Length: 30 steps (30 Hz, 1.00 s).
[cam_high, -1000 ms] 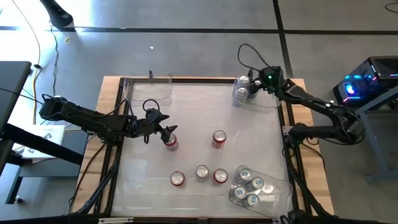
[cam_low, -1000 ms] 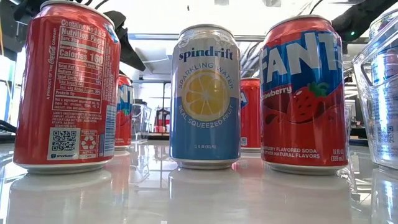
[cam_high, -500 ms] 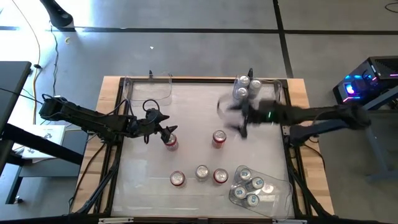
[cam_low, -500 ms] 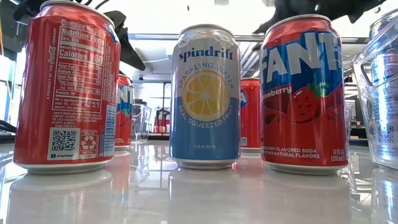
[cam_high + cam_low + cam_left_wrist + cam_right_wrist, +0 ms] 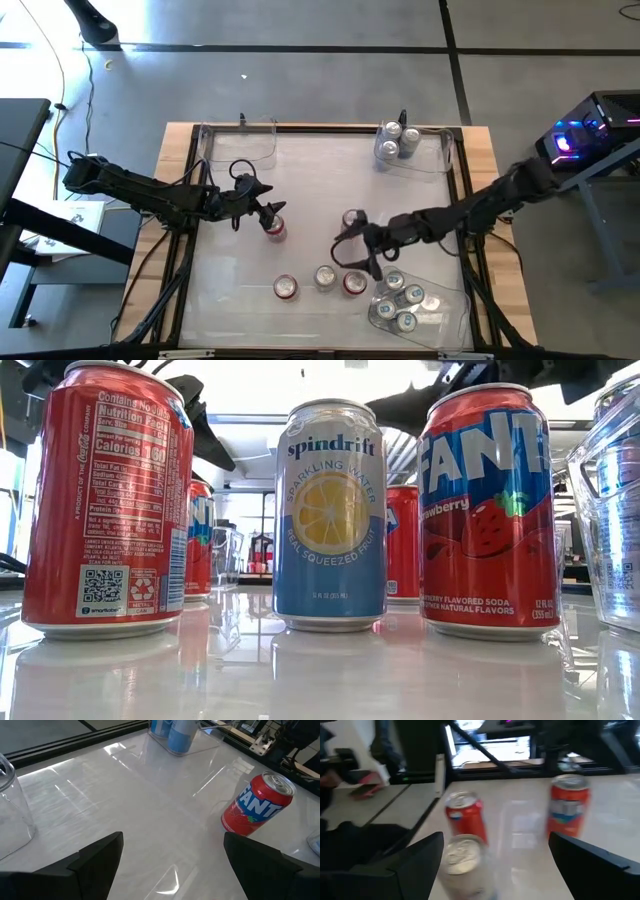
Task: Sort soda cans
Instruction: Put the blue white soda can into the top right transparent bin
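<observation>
Red cans (image 5: pixel 286 288) and a blue-labelled one are lined up low in the high view's centre. Above them the right gripper (image 5: pixel 352 244) is spread wide, seemingly holding nothing. At centre left, the left gripper (image 5: pixel 268 214) is splayed beside a red can (image 5: pixel 276 229), ungripped.

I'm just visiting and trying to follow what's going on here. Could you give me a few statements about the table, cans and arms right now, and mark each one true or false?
1. The right gripper is clamped on a can. False: it is open, above the loose cans, holding nothing.
2. The Spindrift can stands upright between two red cans. True.
3. The bin at the near right corner holds cans. True.
4. The left gripper is open. True.
5. The Fanta can lies on its side. False: it stands upright.
</observation>
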Each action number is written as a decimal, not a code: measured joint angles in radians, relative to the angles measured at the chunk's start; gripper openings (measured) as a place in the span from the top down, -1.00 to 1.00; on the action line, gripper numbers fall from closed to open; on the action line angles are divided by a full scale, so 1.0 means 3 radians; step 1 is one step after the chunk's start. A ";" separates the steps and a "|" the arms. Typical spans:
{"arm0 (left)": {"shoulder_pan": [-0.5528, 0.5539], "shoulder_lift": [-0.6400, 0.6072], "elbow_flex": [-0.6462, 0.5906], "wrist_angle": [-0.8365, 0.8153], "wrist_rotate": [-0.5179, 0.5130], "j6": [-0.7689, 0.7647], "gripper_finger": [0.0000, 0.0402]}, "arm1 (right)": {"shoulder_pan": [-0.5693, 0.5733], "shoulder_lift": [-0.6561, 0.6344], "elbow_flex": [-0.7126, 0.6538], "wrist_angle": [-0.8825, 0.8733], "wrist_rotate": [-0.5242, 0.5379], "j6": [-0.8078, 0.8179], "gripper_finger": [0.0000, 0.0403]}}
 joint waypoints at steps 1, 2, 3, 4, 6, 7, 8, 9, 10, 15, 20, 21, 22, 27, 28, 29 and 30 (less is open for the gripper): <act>0.0000 0.0000 0.0000 0.0000 0.0000 0.0000 -0.70 | 0.0009 0.0061 0.0038 0.0012 -0.0057 -0.0001 -0.77; 0.0000 0.0000 0.0000 0.0001 0.0000 0.0000 -0.70 | 0.0017 0.0121 0.0099 -0.0005 -0.0107 -0.0004 -0.77; 0.0000 0.0000 0.0000 0.0002 0.0000 0.0000 -0.70 | 0.0025 0.0181 0.0174 -0.0052 -0.0165 -0.0017 -0.77; 0.0000 0.0000 0.0000 0.0006 -0.0001 0.0000 -0.70 | 0.0028 0.0246 0.0260 -0.0111 -0.0219 -0.0045 -0.77; 0.0000 0.0000 0.0000 0.0009 -0.0002 0.0000 -0.70 | 0.0030 0.0387 0.0468 -0.0299 -0.0305 -0.0156 -0.77; 0.0000 0.0000 0.0000 0.0009 -0.0002 0.0000 -0.70 | 0.0028 0.0460 0.0592 -0.0446 -0.0344 -0.0214 -0.77; 0.0000 0.0000 0.0000 0.0010 -0.0002 0.0000 -0.70 | 0.0028 0.0527 0.0713 -0.0636 -0.0355 -0.0271 -0.77; -0.0001 0.0000 0.0000 0.0010 -0.0001 0.0000 -0.70 | 0.0028 0.0592 0.0842 -0.0824 -0.0356 -0.0319 -0.77; -0.0007 0.0000 0.0000 0.0009 0.0000 0.0000 -0.70 | 0.0027 0.0654 0.0974 -0.1034 -0.0356 -0.0371 -0.77; -0.0077 0.0000 0.0000 0.0006 0.0002 0.0001 -0.70 | 0.0021 0.0944 0.1482 -0.1821 -0.0372 -0.0413 -0.77; -0.0117 0.0000 0.0000 0.0008 -0.0008 0.0029 -0.70 | 0.0011 0.1132 0.1648 -0.1921 -0.0612 -0.0455 -0.77; -0.0117 0.0000 0.0000 0.0007 -0.0008 0.0028 -0.70 | -0.0004 0.1151 0.1648 -0.1955 -0.0655 -0.0455 -0.77; -0.0117 0.0000 0.0000 0.0007 -0.0010 0.0028 -0.70 | -0.0018 0.1168 0.1648 -0.1994 -0.0691 -0.0455 -0.77; -0.0116 0.0000 0.0000 0.0009 -0.0021 0.0029 -0.70 | -0.0074 0.1176 0.1647 -0.2080 -0.0736 -0.0458 -0.77; -0.0116 0.0000 0.0000 0.0008 -0.0021 0.0029 -0.70 | -0.0076 0.1176 0.1647 -0.2080 -0.0708 -0.0459 -0.77; -0.0116 0.0000 0.0000 0.0010 -0.0021 0.0029 -0.70 | -0.0076 0.1176 0.1647 -0.2080 -0.0667 -0.0464 -0.77; -0.0116 0.0000 0.0000 0.0009 -0.0021 0.0029 -0.70 | -0.0076 0.1176 0.1647 -0.2080 -0.0646 -0.0469 -0.77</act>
